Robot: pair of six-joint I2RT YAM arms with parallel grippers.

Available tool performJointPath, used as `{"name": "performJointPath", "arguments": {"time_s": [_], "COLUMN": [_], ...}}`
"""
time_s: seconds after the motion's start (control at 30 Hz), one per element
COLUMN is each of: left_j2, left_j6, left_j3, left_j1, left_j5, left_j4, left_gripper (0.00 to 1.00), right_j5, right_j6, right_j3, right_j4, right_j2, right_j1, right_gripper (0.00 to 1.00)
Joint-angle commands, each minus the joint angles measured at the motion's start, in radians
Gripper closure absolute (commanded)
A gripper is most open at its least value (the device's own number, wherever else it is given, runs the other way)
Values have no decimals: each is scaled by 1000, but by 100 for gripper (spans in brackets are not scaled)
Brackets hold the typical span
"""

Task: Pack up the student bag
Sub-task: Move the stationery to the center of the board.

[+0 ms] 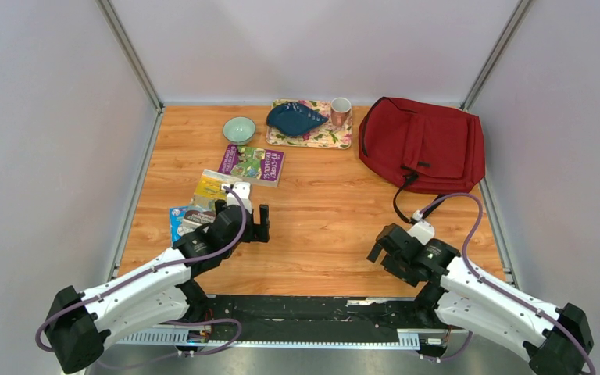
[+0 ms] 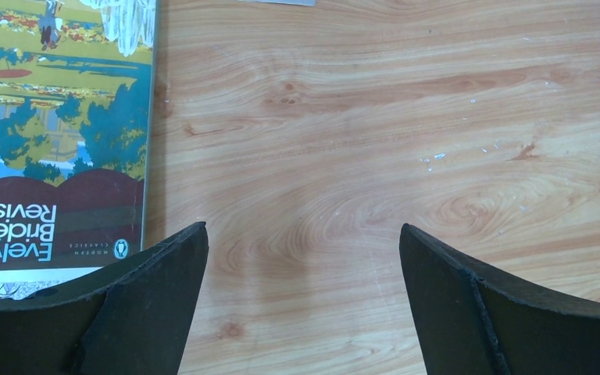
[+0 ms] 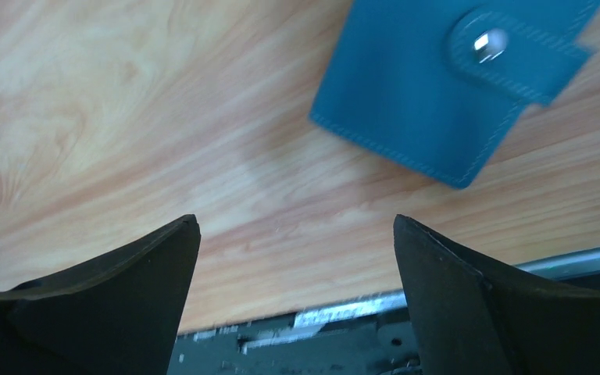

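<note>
finding: packing is at the pick-up stage, with nothing in hand. your left claw (image 2: pixel 303 234) stands released, jaws wide apart over bare surface (image 1: pixel 320 226). a paperback (image 2: pixel 55 133) lies just beside one finger and nothing sits between the jaws. your right claw (image 3: pixel 297 226) is likewise released and empty, low near the front edge, with a blue wallet (image 3: pixel 437 86) flat on the wood just ahead of it and off to one side. the student bag (image 1: pixel 426 144) lies flat at the far right corner, well apart from both claws, front pocket up. from above its zip looks closed, though i cannot tell for certain. a tray (image 1: pixel 336 143), a cup (image 1: pixel 341 111) and a small bowl (image 1: pixel 239 129) stand along the far edge. judgement: the wallet is the item nearest your right arm, so the next move calls for shifting that claw until the wallet lies between the jaws, then lowering and clenching on it. the bag will likely need its mouth opened and held first, which may take the other arm. risk: the wallet is thin and flat, so the jaws may skid over it.
</note>
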Motion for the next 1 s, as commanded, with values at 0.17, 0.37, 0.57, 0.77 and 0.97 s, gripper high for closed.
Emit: {"name": "performJointPath", "arguments": {"time_s": [0.17, 0.37, 0.57, 0.77, 0.97], "left_j2": [14, 34, 54, 68, 68], "left_j6": [13, 8, 5, 2, -3], "left_j3": [-2, -3, -5, -3, -11], "left_j1": [31, 38, 45, 49, 54], "left_j5": [84, 109, 134, 150, 166], "left_j4": [68, 77, 88, 96, 100], "left_gripper": [1, 1, 1, 1, 1], "right_j5": [170, 216, 156, 164, 159], "right_j6": [-163, -207, -243, -252, -287], "right_j3": [36, 30, -10, -27, -7], "right_j4": [33, 67, 130, 187, 254], "right_j2": [109, 118, 98, 153, 230], "right_j1": [-291, -369, -460, -501, -561], "right_gripper": [1, 1, 1, 5, 10]}}
